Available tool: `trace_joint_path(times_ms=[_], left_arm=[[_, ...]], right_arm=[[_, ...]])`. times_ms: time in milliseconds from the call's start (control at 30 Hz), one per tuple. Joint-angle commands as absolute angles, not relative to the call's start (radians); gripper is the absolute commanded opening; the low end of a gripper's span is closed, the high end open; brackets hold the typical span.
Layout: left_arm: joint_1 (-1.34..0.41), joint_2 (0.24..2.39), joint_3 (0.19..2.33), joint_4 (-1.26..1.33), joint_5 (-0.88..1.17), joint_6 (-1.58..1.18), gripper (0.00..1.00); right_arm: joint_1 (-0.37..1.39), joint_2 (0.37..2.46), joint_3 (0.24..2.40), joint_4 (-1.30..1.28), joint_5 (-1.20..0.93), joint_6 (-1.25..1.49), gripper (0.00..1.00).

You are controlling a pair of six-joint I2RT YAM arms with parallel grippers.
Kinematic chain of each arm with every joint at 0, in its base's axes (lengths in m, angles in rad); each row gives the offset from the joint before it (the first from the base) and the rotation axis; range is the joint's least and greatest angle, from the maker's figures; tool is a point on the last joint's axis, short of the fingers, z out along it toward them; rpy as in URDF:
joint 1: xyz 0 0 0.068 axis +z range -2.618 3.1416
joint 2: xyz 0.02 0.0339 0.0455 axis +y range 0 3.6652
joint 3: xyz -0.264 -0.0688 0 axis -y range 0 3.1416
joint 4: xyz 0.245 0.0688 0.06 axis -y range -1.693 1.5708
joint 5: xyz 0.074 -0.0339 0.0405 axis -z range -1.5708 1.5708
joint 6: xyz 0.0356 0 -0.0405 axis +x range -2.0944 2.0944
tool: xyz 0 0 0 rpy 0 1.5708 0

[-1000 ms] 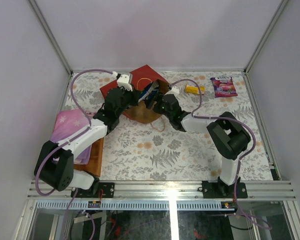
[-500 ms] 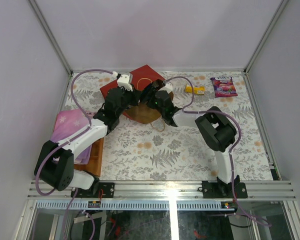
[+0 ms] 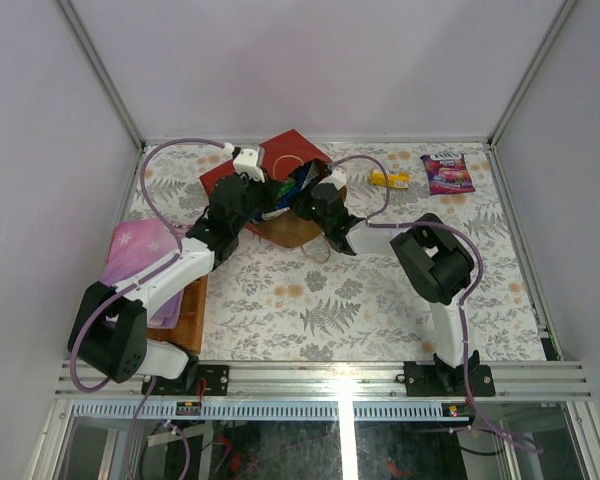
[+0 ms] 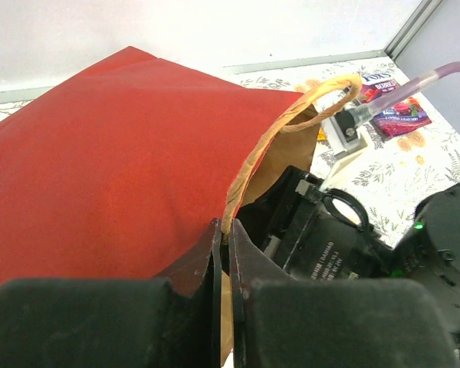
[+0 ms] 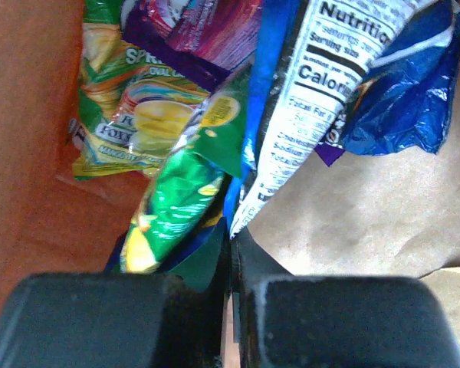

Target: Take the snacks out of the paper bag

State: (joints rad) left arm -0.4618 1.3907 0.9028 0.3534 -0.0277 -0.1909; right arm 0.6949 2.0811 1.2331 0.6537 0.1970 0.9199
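Note:
The paper bag [image 3: 280,158], red outside and brown inside, lies at the back of the table with its mouth toward the right. My left gripper [image 4: 224,231] is shut on the bag's rim beside a tan cord handle [image 4: 291,123] and holds the mouth up. Reaching inside the bag, my right gripper [image 5: 231,234] is shut on the lower corner of the blue Doritos bag [image 5: 307,92]. Beside it lie a green packet [image 5: 176,199], a green-yellow packet [image 5: 123,115] and a purple packet [image 5: 199,31]. A purple snack [image 3: 446,173] and a yellow one [image 3: 389,180] lie on the table outside.
A flat pink-purple item with stars [image 3: 138,252] rests on a wooden tray [image 3: 192,310] at the left. Both arms crowd the bag's mouth [image 3: 298,195]. Enclosure walls close in on three sides, and a metal rail [image 3: 330,378] runs along the near edge.
My right gripper went deeper into the bag's mouth, then shut on the blue bag's corner. My left gripper kept its hold on the rim.

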Motion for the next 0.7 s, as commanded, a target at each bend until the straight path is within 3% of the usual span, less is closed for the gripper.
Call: trace_joint_path(times_ms=[0,400,667], left_arm=[[-0.454,1.373,0.907,0.400,-0.069,-0.190,0.01],[-0.454,1.382,0.911,0.390,-0.086,-0.180,0.02],[-0.453,1.380,0.917,0.360,-0.115,-0.161,0.02]], right_arm=[[0.707,1.927,1.251,0.667,0.189,0.882,0.00],[0.707,1.623,1.173,0.558,0.166,0.822,0.00],[0.688,1.349,0.994,0.407,0.197,0.719,0.00]])
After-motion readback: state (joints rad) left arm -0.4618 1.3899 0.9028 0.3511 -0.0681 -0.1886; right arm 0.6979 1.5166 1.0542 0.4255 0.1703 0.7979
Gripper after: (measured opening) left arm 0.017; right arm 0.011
